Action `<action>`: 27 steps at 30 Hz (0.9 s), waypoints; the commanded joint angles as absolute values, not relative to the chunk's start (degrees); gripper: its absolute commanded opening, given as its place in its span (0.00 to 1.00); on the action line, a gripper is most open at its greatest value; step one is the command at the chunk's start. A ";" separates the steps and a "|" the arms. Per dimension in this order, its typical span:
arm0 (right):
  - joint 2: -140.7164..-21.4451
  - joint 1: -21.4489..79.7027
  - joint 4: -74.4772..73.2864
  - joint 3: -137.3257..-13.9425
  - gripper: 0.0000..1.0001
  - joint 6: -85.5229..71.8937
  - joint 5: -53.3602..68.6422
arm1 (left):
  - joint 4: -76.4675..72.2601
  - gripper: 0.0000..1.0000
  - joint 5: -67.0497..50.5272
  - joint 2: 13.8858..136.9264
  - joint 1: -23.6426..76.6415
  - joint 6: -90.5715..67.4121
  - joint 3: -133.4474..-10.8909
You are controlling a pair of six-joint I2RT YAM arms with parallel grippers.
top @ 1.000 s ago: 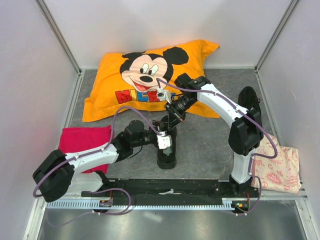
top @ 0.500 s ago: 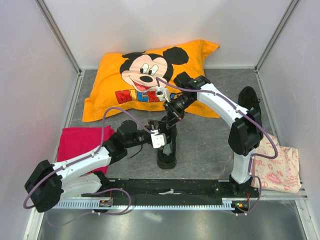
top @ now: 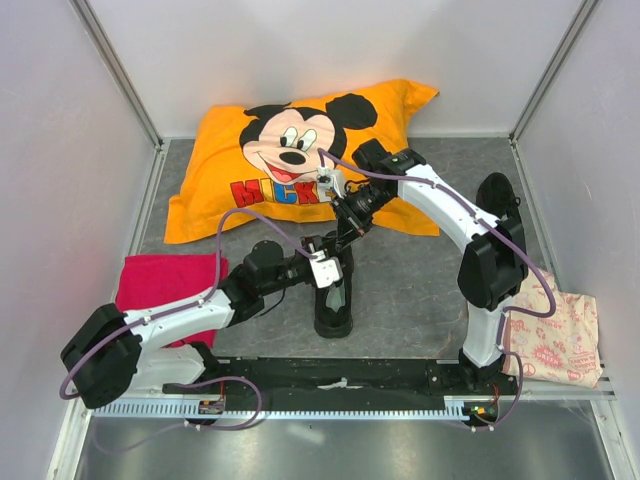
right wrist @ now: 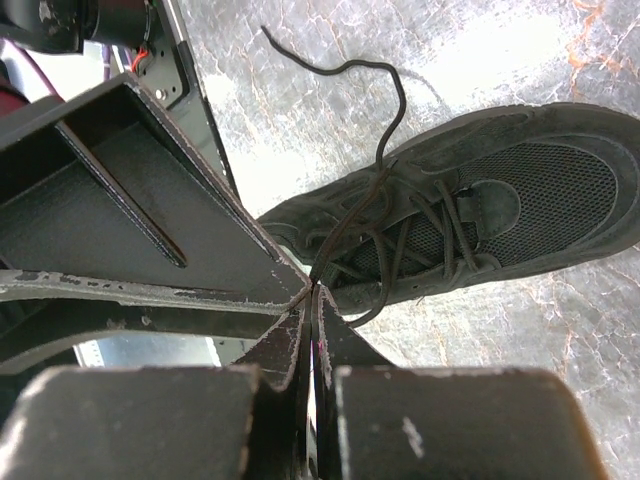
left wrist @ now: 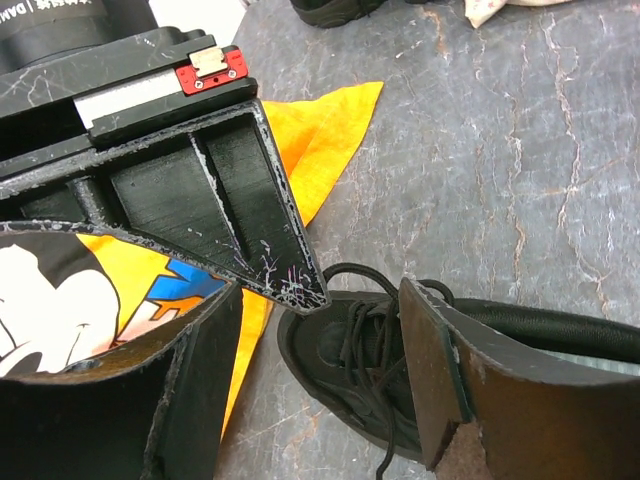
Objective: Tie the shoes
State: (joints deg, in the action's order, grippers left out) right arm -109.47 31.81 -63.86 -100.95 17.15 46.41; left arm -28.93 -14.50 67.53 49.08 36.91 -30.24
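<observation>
One black sneaker [top: 333, 305] lies mid-table, toe towards the pillow; it also shows in the left wrist view [left wrist: 345, 350] and the right wrist view [right wrist: 520, 190]. My right gripper [top: 347, 218] hovers above it, shut [right wrist: 312, 290] on a thin black lace [right wrist: 385, 170] that hangs in slack loops over the shoe. My left gripper [top: 324, 264] is open and empty, its jaws [left wrist: 320, 335] above the laced front of the shoe just below the right gripper. A second black shoe [top: 497, 195] lies at the back right, behind the right arm, and its edge shows in the left wrist view [left wrist: 335, 8].
An orange Mickey Mouse pillow [top: 300, 160] lies at the back, its corner near the shoe [left wrist: 330, 140]. A red cloth [top: 165, 285] lies at the left. A pale patterned bag [top: 560, 335] lies at the right front. White walls enclose the grey table.
My left gripper rose slightly over the shoe's laces. My right gripper drew slightly back towards the pillow, still holding the lace.
</observation>
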 commanded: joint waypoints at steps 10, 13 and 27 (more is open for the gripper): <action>-102.48 32.52 -51.51 -95.28 0.00 8.26 50.71 | -27.77 0.72 -7.91 67.32 51.06 22.68 -30.50; -102.13 32.61 -51.07 -95.01 0.00 7.56 50.62 | -27.69 0.70 -6.34 67.94 51.15 21.89 -30.67; -99.76 32.61 -49.04 -91.23 0.00 6.33 50.71 | -25.41 0.44 -3.08 66.53 51.24 21.88 -31.55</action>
